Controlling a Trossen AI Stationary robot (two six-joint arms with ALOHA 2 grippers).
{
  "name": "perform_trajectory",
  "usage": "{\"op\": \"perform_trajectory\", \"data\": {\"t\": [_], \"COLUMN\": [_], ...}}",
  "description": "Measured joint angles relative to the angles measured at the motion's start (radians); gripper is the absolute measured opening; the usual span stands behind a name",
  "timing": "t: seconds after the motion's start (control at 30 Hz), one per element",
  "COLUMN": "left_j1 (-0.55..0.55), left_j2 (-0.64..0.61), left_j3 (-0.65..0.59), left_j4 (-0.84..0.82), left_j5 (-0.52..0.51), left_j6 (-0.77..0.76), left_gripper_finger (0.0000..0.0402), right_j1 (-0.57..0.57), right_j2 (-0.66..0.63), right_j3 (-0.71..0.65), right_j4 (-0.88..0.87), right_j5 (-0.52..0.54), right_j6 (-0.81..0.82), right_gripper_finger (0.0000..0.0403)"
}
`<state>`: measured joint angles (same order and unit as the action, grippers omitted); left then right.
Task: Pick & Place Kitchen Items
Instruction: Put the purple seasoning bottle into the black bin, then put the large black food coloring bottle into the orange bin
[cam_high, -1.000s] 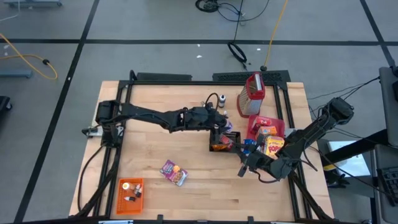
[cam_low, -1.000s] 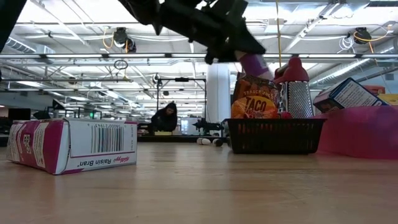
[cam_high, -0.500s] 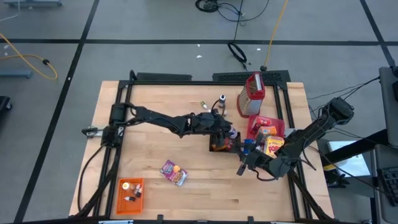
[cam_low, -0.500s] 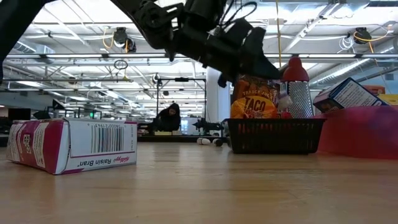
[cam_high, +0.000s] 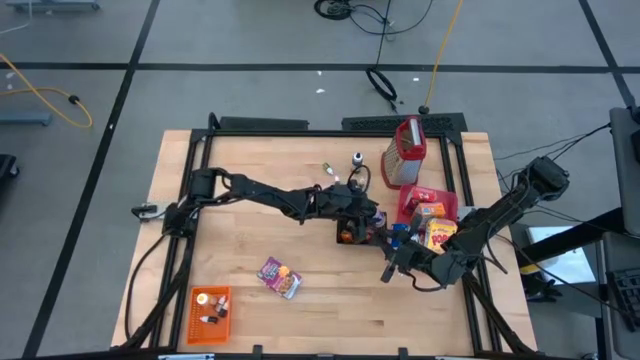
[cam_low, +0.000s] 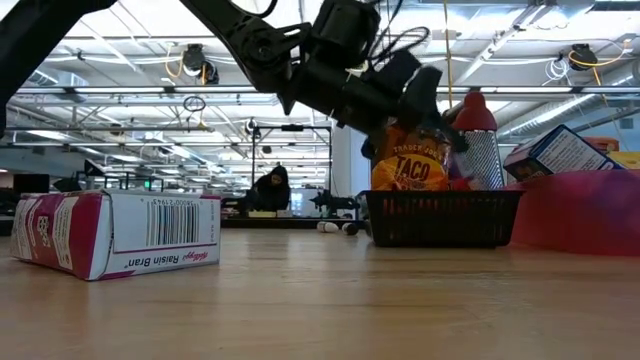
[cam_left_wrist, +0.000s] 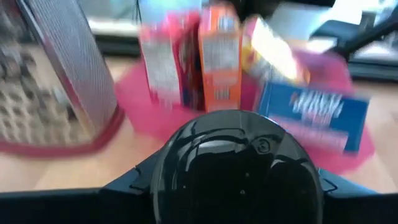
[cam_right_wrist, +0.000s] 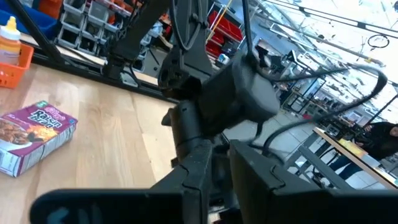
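Note:
My left gripper (cam_high: 366, 214) hangs over the black mesh basket (cam_high: 350, 232), which holds an orange taco packet (cam_low: 410, 162). In the left wrist view a round glossy black thing (cam_left_wrist: 239, 168) fills the foreground, and I cannot tell what it is. My right gripper (cam_high: 392, 268) waits high over the table, near-right of the basket. A purple Raisin Bran box (cam_high: 279, 277) lies flat on the wood. To the right of the basket, a red tray (cam_high: 412, 200) carries several upright boxes, among them an orange one (cam_left_wrist: 219, 56) and a blue one (cam_left_wrist: 311, 115).
A metal grater with a red top (cam_high: 403, 152) stands at the far right. A small bottle (cam_high: 357, 160) stands on the table beyond the left arm. An orange crate (cam_high: 210, 310) with tiny bottles sits at the near left. A person sits in the room behind.
My left arm has stretched toward the table's right and slightly toward its near edge, and its gripper has come down from beyond the basket to above it. A purple-topped thing showed under the gripper a second ago; now it is partly hidden. The right arm has kept still.

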<state>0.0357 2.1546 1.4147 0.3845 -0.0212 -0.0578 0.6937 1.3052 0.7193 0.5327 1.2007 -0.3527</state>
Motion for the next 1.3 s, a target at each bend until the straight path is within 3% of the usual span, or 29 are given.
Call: {"op": "perform_trajectory", "data": {"t": [0.27, 0.77, 1.07, 1.3], "left_j1": [-0.002, -0.001, 0.010, 0.096], "left_j2": [0.003, -0.034, -0.162, -0.170], "left_j3": [-0.001, -0.001, 0.000, 0.000], "left_j4": [-0.031, 0.000, -0.091, -0.202], "left_j5": [0.021, 0.017, -0.196, -0.276], "left_j6": [-0.001, 0.049, 0.152, 0.095], "left_gripper_finger": [0.0227, 0.0329, 0.0333, 0.0333], "right_j1": [0.000, 0.000, 0.000, 0.000], "right_j2": [0.000, 0.000, 0.000, 0.000], "right_j3": [0.000, 0.000, 0.000, 0.000], "right_j4": [-0.007, -0.011, -0.014, -0.014], "right_j5": [0.000, 0.001, 0.002, 0.002], "right_j6": [0.000, 0.000, 0.000, 0.000], "right_gripper_finger": [0.0054, 0.0054, 0.0054, 0.0054]}}
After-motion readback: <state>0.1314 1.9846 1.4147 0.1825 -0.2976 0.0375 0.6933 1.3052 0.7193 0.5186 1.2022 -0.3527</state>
